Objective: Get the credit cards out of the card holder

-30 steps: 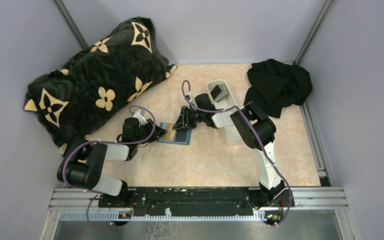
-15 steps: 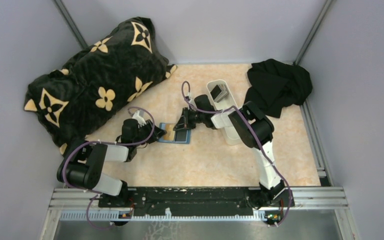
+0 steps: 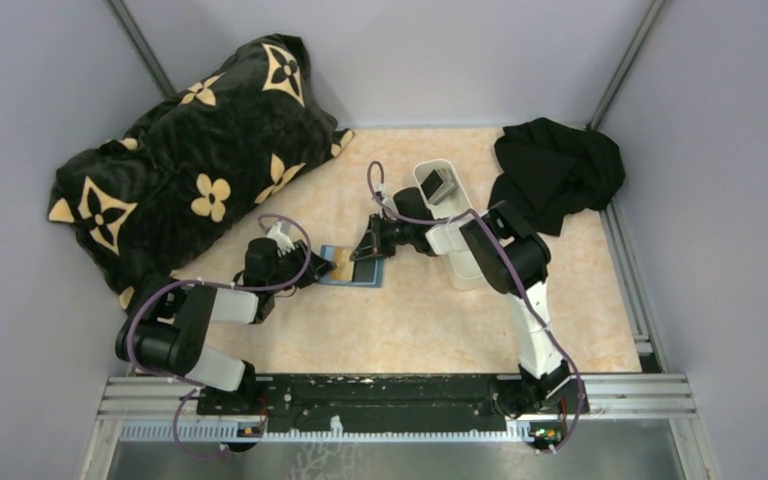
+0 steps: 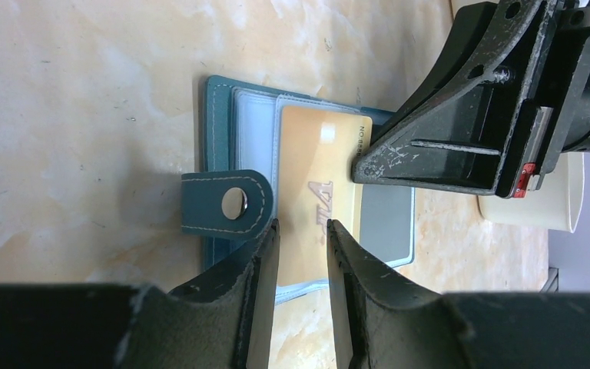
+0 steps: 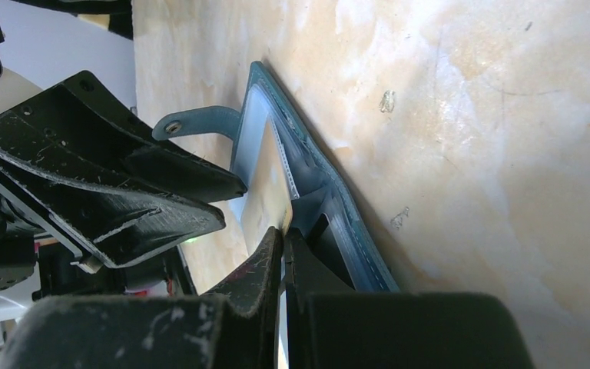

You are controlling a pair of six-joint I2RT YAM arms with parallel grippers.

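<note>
The card holder [image 4: 217, 123] lies open and flat on the table between my two arms. Its teal cover faces down and its strap with the snap [image 4: 227, 204] is turned out to the side of the left arm. The tan-gold card [image 4: 315, 154] lies on the pale inside, and it is partly out of its clear sleeve. In the left wrist view its long axis runs straight away from the left claw [image 4: 301, 224], and its free long edge faces the right arm. The right claw [image 5: 283, 234] is therefore the nearer one for the pull. Its two fingers are closed flat together, and the card's edge seems to go in between the tips, so I judge that it has a pinch on this card. The left claw stands partly open at the near end of the holder with nothing between its fingers. I cannot tell if it presses the holder down. I think the coming pull must go sideways, across the short side of the card and toward the right arm. A grey face [image 4: 384, 223] shows beside the gold card. Dark cards [image 3: 440, 186] lie in the white tray [image 4: 538, 207] behind the right claw.
</note>
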